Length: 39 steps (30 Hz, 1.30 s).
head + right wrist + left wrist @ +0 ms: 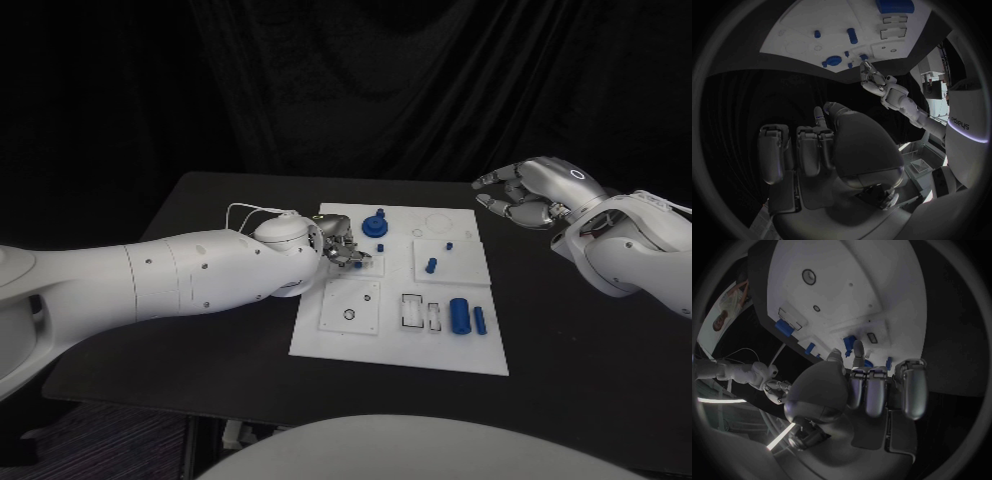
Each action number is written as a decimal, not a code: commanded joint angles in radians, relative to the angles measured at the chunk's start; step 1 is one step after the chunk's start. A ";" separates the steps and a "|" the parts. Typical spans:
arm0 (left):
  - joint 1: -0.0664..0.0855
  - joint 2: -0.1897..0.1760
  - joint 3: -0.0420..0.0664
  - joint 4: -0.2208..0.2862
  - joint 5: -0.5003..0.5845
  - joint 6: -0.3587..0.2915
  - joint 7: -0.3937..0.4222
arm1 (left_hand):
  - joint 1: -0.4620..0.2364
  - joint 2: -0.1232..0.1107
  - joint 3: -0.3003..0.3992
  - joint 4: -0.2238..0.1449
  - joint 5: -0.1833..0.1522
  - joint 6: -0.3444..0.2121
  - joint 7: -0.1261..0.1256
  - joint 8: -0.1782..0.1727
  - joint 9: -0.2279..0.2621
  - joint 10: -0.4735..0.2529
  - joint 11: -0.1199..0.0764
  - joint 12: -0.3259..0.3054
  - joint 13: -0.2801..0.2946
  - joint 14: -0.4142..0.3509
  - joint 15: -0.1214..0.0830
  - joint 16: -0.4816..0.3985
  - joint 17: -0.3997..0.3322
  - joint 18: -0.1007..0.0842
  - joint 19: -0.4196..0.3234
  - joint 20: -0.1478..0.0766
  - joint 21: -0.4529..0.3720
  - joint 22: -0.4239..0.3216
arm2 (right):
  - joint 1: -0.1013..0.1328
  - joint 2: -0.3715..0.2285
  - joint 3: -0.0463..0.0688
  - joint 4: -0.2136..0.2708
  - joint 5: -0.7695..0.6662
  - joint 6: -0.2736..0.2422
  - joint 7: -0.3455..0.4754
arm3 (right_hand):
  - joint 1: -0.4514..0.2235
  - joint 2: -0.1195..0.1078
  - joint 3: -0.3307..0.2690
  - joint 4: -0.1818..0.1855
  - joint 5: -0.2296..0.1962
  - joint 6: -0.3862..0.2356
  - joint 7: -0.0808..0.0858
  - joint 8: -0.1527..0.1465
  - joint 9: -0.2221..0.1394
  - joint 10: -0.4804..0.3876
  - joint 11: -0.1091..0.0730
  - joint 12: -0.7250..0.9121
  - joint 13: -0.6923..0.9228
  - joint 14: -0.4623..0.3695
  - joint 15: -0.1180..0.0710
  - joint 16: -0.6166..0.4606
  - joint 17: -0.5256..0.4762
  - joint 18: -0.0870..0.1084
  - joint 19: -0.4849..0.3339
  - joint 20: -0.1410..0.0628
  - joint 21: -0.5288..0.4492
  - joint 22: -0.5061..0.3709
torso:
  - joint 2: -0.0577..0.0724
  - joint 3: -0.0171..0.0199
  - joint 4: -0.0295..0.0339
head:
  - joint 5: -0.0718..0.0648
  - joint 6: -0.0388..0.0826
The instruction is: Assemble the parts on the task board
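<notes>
Meanwhile the silver left hand (339, 247) is raised over the flat white task board (361, 345) (grasp hidden, cannot tell); the silver right hand (531, 193) hovers beside it, fingers curled, holding nothing.

Parts (459, 314) on task board (361, 345) — mid-table (216, 200)

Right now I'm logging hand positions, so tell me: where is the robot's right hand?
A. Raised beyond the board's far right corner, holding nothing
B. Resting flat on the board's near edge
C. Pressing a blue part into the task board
A: the right hand hangs off the task board, beyond its far right corner, fingers curled and holding nothing.
</notes>
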 commanded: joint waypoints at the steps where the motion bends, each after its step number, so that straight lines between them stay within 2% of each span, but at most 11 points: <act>1: -0.002 0.003 0.001 -0.002 -0.005 -0.019 0.029 | 0.000 -0.004 0.007 -0.001 0.006 0.005 0.000 -0.006 -0.003 0.104 0.007 0.007 0.261 0.105 0.010 0.003 0.263 -0.005 0.020 0.005 -0.008 0.209 | -0.002 -0.001 0.001 0.000 -0.001 -0.011 -0.001 | 0.001 -0.007 0.008 0.000 0.006 0.007 0.001 0.000 -0.001 0.105 0.005 0.003 0.263 0.106 0.007 0.003 0.263 -0.006 0.083 0.005 -0.001 0.250 | 0.000 -0.0015 -0.0006 | 0.001 0.000; 8: -0.005 0.005 0.001 -0.007 -0.005 -0.013 0.030 | 0.004 -0.003 0.012 -0.003 0.018 0.010 0.000 -0.013 -0.014 0.104 0.007 0.007 0.261 0.105 0.010 0.003 0.263 -0.004 0.018 0.006 -0.012 0.208 | -0.002 0.002 0.001 -0.001 -0.001 -0.010 -0.001 | -0.001 -0.007 0.009 -0.001 0.007 0.010 0.002 0.001 -0.001 0.105 0.006 0.003 0.263 0.106 0.008 0.003 0.263 -0.006 0.083 0.005 -0.002 0.250 | 0.000 -0.0018 0.0004 | 0.002 0.000; 11: -0.006 0.007 0.001 -0.012 -0.005 -0.010 0.032 | 0.007 -0.003 0.016 -0.003 0.030 0.012 0.000 -0.017 -0.021 0.104 0.007 0.007 0.261 0.105 0.010 0.003 0.263 -0.003 0.017 0.006 -0.013 0.208 | -0.002 0.003 0.001 -0.001 -0.001 -0.010 -0.001 | -0.001 -0.007 0.009 -0.001 0.007 0.010 0.002 0.001 -0.001 0.105 0.006 0.003 0.263 0.106 0.008 0.003 0.263 -0.006 0.083 0.005 -0.002 0.250 | 0.000 -0.0012 -0.0008 | 0.003 0.000; 14: -0.008 0.009 0.001 -0.015 -0.005 -0.005 0.032 | 0.014 -0.006 0.024 -0.004 0.056 0.017 0.000 -0.024 -0.034 0.104 0.007 0.007 0.261 0.105 0.010 0.003 0.263 -0.003 0.016 0.006 -0.015 0.207 | -0.002 0.003 0.001 0.000 -0.001 -0.009 -0.002 | -0.001 -0.007 0.009 -0.001 0.007 0.010 0.002 0.001 -0.001 0.105 0.006 0.003 0.263 0.106 0.008 0.003 0.263 -0.006 0.083 0.005 -0.002 0.250 | 0.000 -0.0007 0.0000 | 0.000 0.000; 20: -0.011 0.012 0.001 -0.021 -0.005 0.008 0.028 | 0.016 -0.006 0.027 -0.004 0.066 0.019 -0.001 -0.027 -0.038 0.104 0.007 0.007 0.261 0.105 0.010 0.003 0.263 -0.004 0.017 0.006 -0.013 0.208 | -0.002 0.001 0.001 0.000 -0.001 -0.008 -0.003 | -0.001 -0.007 0.009 -0.001 0.007 0.010 0.002 0.001 -0.001 0.105 0.006 0.003 0.263 0.106 0.008 0.003 0.263 -0.006 0.083 0.005 -0.002 0.250 | -0.001 -0.0003 0.0008 | -0.002 0.000; 27: -0.016 0.018 0.001 -0.032 -0.005 0.016 0.027 | 0.022 -0.007 0.034 -0.005 0.083 0.026 -0.003 -0.027 -0.043 0.104 0.005 0.007 0.261 0.105 0.009 0.003 0.263 -0.003 0.017 0.006 -0.015 0.208 | -0.002 0.002 0.001 0.001 -0.001 -0.006 -0.003 | -0.001 -0.007 0.009 -0.001 0.007 0.010 0.002 0.001 -0.001 0.105 0.006 0.003 0.263 0.106 0.008 0.003 0.263 -0.006 0.083 0.005 -0.002 0.250 | 0.000 -0.0008 -0.0024 | 0.000 0.000; 31: -0.018 0.021 0.001 -0.036 -0.005 0.016 0.031 | 0.025 -0.008 0.038 -0.005 0.094 0.028 -0.003 -0.029 -0.045 0.104 0.004 0.007 0.261 0.105 0.009 0.003 0.263 -0.003 0.017 0.005 -0.015 0.207 | -0.002 0.002 0.001 0.001 -0.001 -0.005 -0.004 | -0.001 -0.008 0.011 -0.001 0.007 0.011 0.002 0.001 -0.001 0.105 0.006 0.003 0.263 0.106 0.008 0.003 0.263 -0.005 0.082 0.006 -0.003 0.249 | -0.001 -0.0004 -0.0004 | -0.003 0.000; 33: -0.019 0.023 0.001 -0.037 -0.005 0.016 0.034 | 0.030 -0.011 0.044 -0.006 0.110 0.028 -0.004 -0.031 -0.049 0.104 0.004 0.007 0.261 0.105 0.008 0.003 0.263 -0.003 0.017 0.005 -0.015 0.208 | -0.002 0.002 0.001 0.001 -0.001 -0.005 -0.005 | -0.001 -0.008 0.011 -0.002 0.007 0.012 0.002 0.001 -0.001 0.105 0.006 0.003 0.263 0.106 0.009 0.003 0.263 -0.005 0.082 0.006 -0.003 0.249 | -0.001 -0.0003 0.0001 | -0.003 0.000; 37: -0.020 0.026 0.001 -0.038 -0.005 0.016 0.038 | 0.032 -0.012 0.047 -0.007 0.115 0.029 -0.004 -0.031 -0.050 0.104 0.004 0.007 0.261 0.105 0.008 0.003 0.263 -0.003 0.017 0.005 -0.016 0.207 | -0.002 0.002 0.001 0.001 -0.001 -0.005 -0.006 | -0.001 -0.008 0.011 -0.002 0.007 0.012 0.002 0.001 -0.001 0.105 0.006 0.003 0.263 0.106 0.009 0.003 0.263 -0.005 0.082 0.006 -0.003 0.249 | -0.001 -0.0003 0.0002 | -0.002 0.000; 39: -0.020 0.027 0.001 -0.039 -0.005 0.016 0.040 | 0.040 -0.015 0.055 -0.009 0.129 0.030 -0.005 -0.032 -0.053 0.104 0.003 0.007 0.261 0.105 0.007 0.003 0.263 -0.003 0.017 0.004 -0.016 0.207 | -0.002 0.002 0.001 0.001 -0.001 -0.005 -0.006 | -0.001 -0.008 0.011 -0.002 0.007 0.012 0.002 0.001 -0.001 0.105 0.006 0.003 0.263 0.106 0.009 0.003 0.263 -0.005 0.082 0.006 -0.003 0.249 | -0.001 0.0000 -0.0003 | -0.002 0.000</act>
